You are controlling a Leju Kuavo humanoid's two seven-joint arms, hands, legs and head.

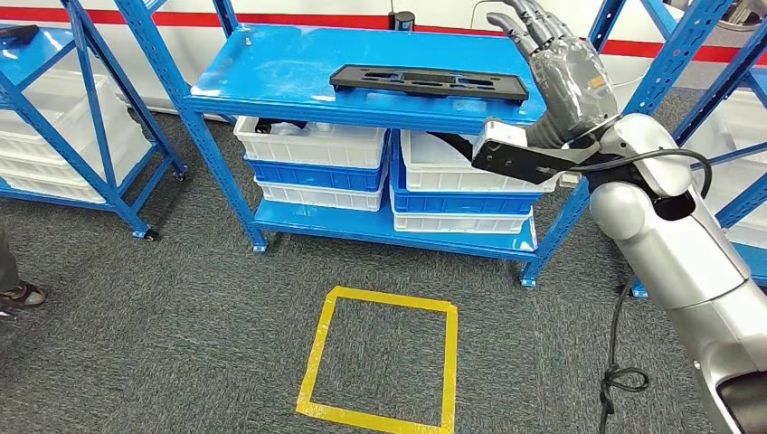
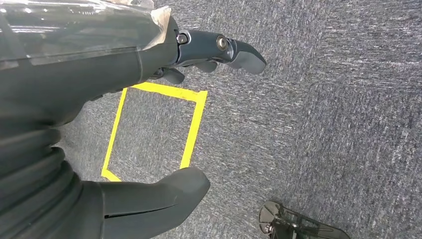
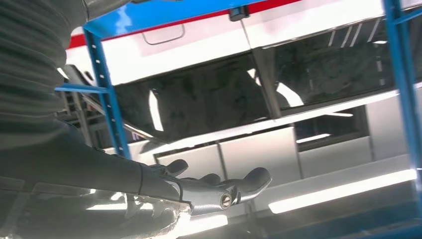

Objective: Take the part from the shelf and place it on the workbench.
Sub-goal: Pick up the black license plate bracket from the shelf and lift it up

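Observation:
A long flat black part (image 1: 428, 81) with slots lies on the top board of the blue shelf (image 1: 271, 72). My right hand (image 1: 561, 59) is raised beside the part's right end, a little off it, with fingers stretched upward and nothing in it. In the right wrist view the same right hand (image 3: 199, 186) has its fingers held out straight and empty, with shelf posts and a wall behind. My left hand (image 2: 74, 99) hangs over the grey carpet, thumb and fingers apart, holding nothing.
White and blue bins (image 1: 312, 149) are stacked on the lower levels, and a dark piece sticks out of the left one. A yellow tape square (image 1: 380, 357) marks the floor in front. Another blue rack (image 1: 81, 117) stands at left, near a person's shoe (image 1: 18, 294).

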